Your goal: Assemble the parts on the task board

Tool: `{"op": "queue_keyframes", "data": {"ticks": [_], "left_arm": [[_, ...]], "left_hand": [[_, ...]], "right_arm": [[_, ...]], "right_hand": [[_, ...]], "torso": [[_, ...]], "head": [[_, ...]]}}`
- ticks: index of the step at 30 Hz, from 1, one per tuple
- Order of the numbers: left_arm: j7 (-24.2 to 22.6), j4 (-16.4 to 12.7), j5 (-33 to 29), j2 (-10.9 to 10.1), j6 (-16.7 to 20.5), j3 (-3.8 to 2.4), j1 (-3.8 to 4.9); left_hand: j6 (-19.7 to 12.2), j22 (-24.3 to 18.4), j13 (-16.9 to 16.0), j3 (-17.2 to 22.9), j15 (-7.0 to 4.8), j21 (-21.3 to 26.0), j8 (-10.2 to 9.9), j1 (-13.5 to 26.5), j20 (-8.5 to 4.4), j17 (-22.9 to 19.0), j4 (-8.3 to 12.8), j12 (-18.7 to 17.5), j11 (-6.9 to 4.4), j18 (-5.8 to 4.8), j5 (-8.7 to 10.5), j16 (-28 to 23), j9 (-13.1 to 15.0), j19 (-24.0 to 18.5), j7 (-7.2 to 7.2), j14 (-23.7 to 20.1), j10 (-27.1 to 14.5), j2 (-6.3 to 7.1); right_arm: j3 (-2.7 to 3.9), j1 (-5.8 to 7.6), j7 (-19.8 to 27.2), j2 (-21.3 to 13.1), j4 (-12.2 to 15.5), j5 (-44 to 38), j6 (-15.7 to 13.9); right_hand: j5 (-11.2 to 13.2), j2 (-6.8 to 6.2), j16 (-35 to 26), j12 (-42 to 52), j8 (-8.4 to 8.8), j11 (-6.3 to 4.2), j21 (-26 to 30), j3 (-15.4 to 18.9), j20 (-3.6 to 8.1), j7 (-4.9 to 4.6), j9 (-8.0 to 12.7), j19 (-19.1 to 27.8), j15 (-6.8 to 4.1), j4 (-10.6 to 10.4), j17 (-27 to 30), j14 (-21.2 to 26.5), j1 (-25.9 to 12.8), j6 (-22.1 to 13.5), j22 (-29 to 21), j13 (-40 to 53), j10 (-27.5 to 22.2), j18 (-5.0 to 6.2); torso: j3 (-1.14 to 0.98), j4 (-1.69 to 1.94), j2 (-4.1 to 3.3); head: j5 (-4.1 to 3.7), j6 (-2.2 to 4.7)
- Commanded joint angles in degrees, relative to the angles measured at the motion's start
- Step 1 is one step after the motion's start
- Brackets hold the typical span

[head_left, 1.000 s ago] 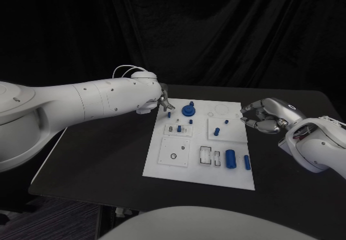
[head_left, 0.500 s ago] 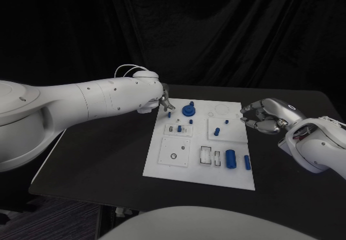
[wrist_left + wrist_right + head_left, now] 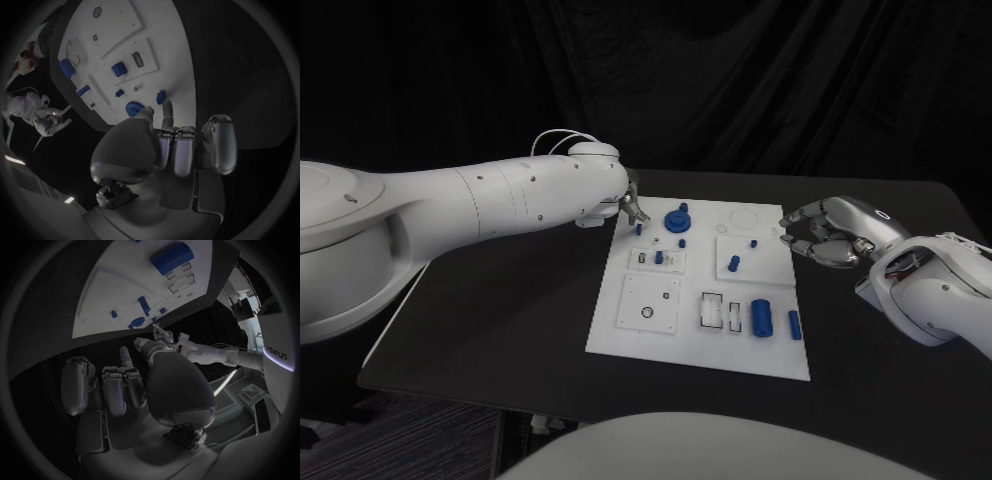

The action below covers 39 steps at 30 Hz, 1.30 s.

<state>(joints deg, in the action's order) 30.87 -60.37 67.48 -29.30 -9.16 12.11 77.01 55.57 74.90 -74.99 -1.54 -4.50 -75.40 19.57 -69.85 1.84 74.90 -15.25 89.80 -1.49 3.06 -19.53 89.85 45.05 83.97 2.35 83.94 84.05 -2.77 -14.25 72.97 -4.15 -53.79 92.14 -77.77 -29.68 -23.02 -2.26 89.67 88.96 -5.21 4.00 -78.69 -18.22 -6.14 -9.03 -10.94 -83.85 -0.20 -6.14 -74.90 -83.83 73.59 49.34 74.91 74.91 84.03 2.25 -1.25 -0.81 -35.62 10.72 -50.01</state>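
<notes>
I could make out the lettering "sharpa" on my own white body.

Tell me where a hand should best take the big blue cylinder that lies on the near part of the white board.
Probably across the middle of the big blue cylinder, from above. It lies flat on the white task board, so its round sides are free; a slot sits on one side, a smaller blue piece on the other.
</notes>
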Motion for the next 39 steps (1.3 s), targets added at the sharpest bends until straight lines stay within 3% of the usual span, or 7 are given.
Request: {"op": "queue_keyframes", "data": {"ticks": [1, 29, 39], "left_arm": [[0.4, -0.1, 0.4, 0.2, -1.7, -0.04, -0.19], [0.4, 0.2, 0.4, 0.3, -1.9, -0.04, -0.73], [-0.6, 0.3, 0.4, 0.4, -1.8, -0.04, -0.83]], "left_hand": [[-0.3, 10.9, -15.0, 0.2, -0.48, 0.2, -0.3, -0.4, -0.49, 15.1, 0.0, 0.2, -0.28, 0.06, -0.17, 0.2, 0.1, 1.4, 0.01, 6.1, 5.9, -0.05], [-1.0, 10.8, -15.0, 1.2, -0.33, 0.6, -1.1, -0.9, -0.37, 15.1, 0.0, 0.2, -0.08, 0.12, -0.18, 0.2, 0.3, 1.3, 0.24, 6.1, 5.9, -0.36], [-1.5, 10.7, -15.0, 1.5, -0.02, 1.3, -1.8, 0.5, -0.14, 15.1, -1.2, 0.2, 0.30, 0.23, -0.45, 0.2, 0.6, 1.0, 0.68, 6.1, 5.9, -0.53]], "right_arm": [[0.05, -0.14, 0.3, 0.1, 0.1, -0.1, -0.3], [0.05, -0.13, -0.3, 0.0, 0.2, -0.1, 0.5], [0.05, -0.13, -0.7, 0.0, 0.2, -0.1, 0.7]], "right_hand": [[-0.5, 0.41, 0.2, 0.1, 0.30, 0.20, 0.1, -0.4, -0.05, 0.04, 0.1, -0.3, 0.29, 0.0, -14.9, -6.1, 0.3, 0.4, 11.0, 13.9, 4.7, 0.71], [-1.1, 0.45, 0.0, 0.0, 0.35, 0.18, 0.3, -0.8, -0.03, 0.05, 0.2, -0.2, 0.27, 0.2, -14.7, -6.0, 0.5, 0.5, 10.9, 13.7, 4.6, 0.77], [-1.3, 0.57, 0.0, -0.1, 0.39, 0.18, 0.4, -1.1, -0.02, 0.05, 0.3, -0.2, 0.26, 0.3, -14.6, -6.0, 0.7, 0.5, 10.9, 13.7, 4.5, 0.79]], "torso": [[-0.03, -0.01, 0.02], [0.01, 0.02, 0.01], [0.01, 0.01, 0.00]], "head": [[0.07, 0.01], [-0.04, 0.01], [-0.03, 0.01]]}}
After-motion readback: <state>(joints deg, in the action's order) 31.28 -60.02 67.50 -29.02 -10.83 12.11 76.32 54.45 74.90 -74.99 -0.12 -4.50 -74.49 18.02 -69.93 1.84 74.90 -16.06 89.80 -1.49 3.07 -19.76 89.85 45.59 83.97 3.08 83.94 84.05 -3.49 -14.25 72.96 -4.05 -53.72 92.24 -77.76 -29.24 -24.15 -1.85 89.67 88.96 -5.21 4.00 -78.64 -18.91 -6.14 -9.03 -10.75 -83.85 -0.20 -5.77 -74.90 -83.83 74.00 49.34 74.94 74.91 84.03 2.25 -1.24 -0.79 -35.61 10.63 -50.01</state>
